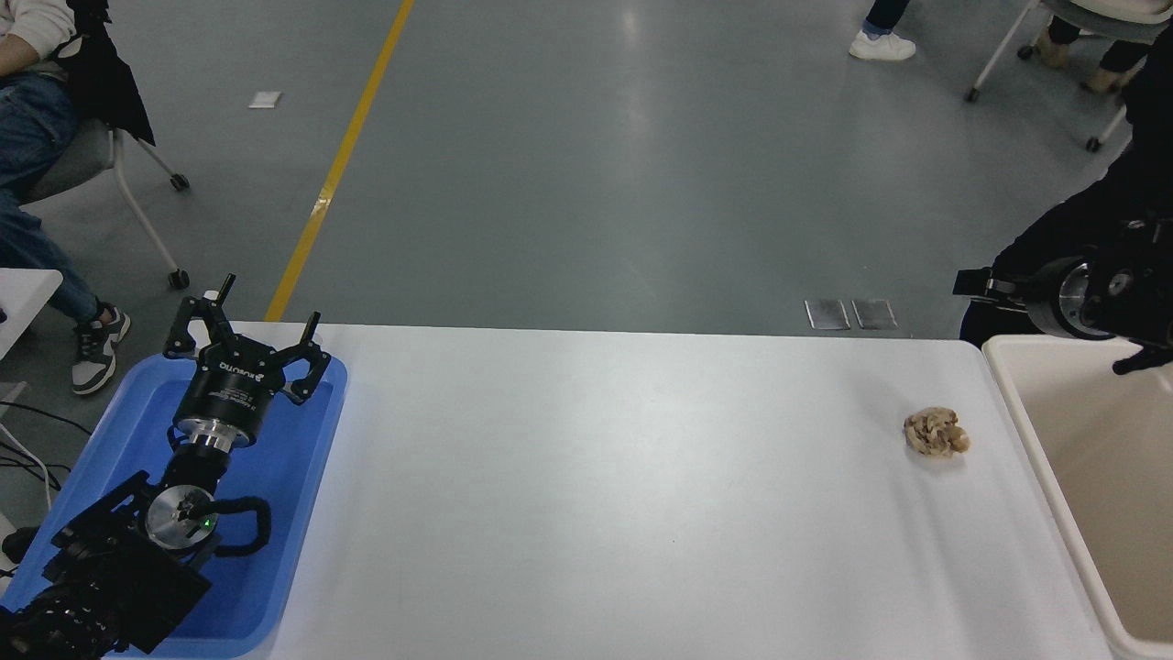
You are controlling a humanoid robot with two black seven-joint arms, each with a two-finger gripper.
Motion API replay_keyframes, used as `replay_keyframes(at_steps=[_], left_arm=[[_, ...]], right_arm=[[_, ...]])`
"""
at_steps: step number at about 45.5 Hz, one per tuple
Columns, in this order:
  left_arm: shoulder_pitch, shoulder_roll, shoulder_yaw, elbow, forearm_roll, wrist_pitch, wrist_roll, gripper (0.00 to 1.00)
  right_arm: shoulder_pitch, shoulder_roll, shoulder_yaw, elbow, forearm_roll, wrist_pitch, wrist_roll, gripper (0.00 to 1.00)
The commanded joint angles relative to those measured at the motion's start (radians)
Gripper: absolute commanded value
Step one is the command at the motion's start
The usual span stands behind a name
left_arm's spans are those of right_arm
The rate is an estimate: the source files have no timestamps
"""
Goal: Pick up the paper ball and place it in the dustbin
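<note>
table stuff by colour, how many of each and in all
tan: 1, crumpled tan paper ball
cream-white: 1, large rectangular plastic dustbin at the table's right end
blue: 1, shallow plastic tray under the parked left tool
total: 3

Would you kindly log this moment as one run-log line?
paper ball: on table, beside dustbin | right gripper: above table's far corner, ungrasped | left gripper: parked open over blue tray

Open table [596,477] around paper ball [936,433]
</note>
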Motion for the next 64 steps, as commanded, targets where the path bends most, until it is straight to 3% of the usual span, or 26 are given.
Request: replay_keyframes(at_steps=[1, 15, 64], left_arm=[[0.0, 0.0, 0.0, 0.0, 0.0, 0.0, 0.0, 1.0], [0.0, 0.0, 0.0, 0.0, 0.0, 0.0, 0.0, 1.0], [0.0, 0.0, 0.0, 0.0, 0.0, 0.0, 0.0, 1.0]], right_arm=[[-0.177, 0.073, 0.065, -0.12, -0.001, -0.132, 0.0, 1.0], [-0.296, 0.168, 0.107, -0.212, -0.001, -0.192, 0.0, 1.0], [-0.474, 0.26, 0.111, -0.37, -0.002, -0.235, 0.002, 1.0]])
